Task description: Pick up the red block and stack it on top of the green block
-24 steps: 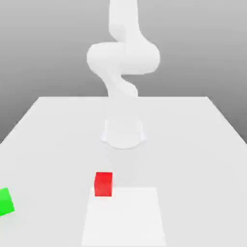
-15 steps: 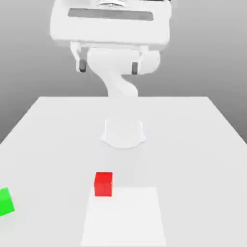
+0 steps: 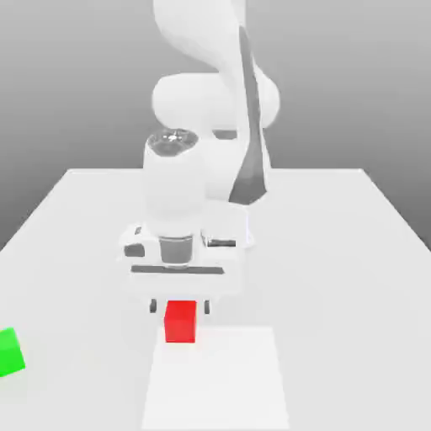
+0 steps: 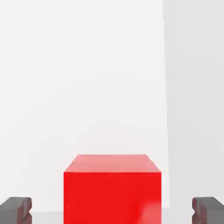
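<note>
At the exterior view's left edge, the green block (image 3: 10, 352) is sitting on the pale desk (image 3: 353, 252). Toward the middle, the red block (image 3: 180, 321) is resting beside a lighter square patch (image 3: 217, 379), with the released end effector (image 3: 178, 306) straddling it, fingertips (image 4: 15, 209) apart. Grey backdrop is filling the room behind.

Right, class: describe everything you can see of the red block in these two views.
The red block is a small, plain, matte cube, bright red on every visible face, with no markings. It sits flat and upright on the white table, at the corner of a paler square patch. The open gripper hangs just above it, one dark fingertip on either side, neither touching. The green block lies apart, towards the exterior view's left.
</note>
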Controlling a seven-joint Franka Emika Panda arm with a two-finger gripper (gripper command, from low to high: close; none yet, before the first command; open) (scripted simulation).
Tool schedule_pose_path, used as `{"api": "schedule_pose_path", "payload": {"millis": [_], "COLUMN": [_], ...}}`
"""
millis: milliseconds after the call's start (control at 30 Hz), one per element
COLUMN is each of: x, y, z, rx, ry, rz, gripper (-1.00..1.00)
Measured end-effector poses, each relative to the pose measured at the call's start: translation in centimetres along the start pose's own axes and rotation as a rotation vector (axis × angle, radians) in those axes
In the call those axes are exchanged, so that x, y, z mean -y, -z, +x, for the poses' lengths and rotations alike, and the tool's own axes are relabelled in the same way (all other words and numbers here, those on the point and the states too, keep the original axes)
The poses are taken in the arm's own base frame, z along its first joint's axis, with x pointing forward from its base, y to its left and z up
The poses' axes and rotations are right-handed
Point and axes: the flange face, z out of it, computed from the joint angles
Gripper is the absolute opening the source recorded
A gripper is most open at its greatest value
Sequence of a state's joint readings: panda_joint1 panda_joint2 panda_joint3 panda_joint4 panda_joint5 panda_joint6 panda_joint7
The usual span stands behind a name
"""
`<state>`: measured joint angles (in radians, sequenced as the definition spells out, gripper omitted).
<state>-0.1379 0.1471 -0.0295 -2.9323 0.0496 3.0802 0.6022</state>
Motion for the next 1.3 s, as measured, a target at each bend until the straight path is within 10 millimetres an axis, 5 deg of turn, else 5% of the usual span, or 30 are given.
{"api": "schedule_pose_path", "payload": {"millis": [33, 267, 567, 667, 833, 1067, 1233, 1267, 1300], "x": [-0.1, 0.0, -0.1, -0.6, -4.6, -13.0, -15.0, -15.1, -15.1], "y": [-0.4, -0.3, 5.8, 6.9, 8.1, 9.6, 4.4, 3.6, 3.6], "z": [-0.1, -0.1, 0.6, 4.4, 12.7, 22.7, 24.4, 24.3, 24.3], "rx": [0.001, 0.001, 0.003, 0.011, 0.018, 0.007, 0.002, 0.002, 0.002], "ry": [0.0, 0.0, -0.026, -0.179, -0.511, -0.94, -1.019, -1.021, -1.021], "rz": [0.0, 0.0, 0.003, 0.016, 0.027, 0.009, 0.001, 0.0, 0.0], "gripper": [-1.0, -1.0, -1.0, -1.0, -1.0, -1.0, -1.0, 1.0, 1.0]}}
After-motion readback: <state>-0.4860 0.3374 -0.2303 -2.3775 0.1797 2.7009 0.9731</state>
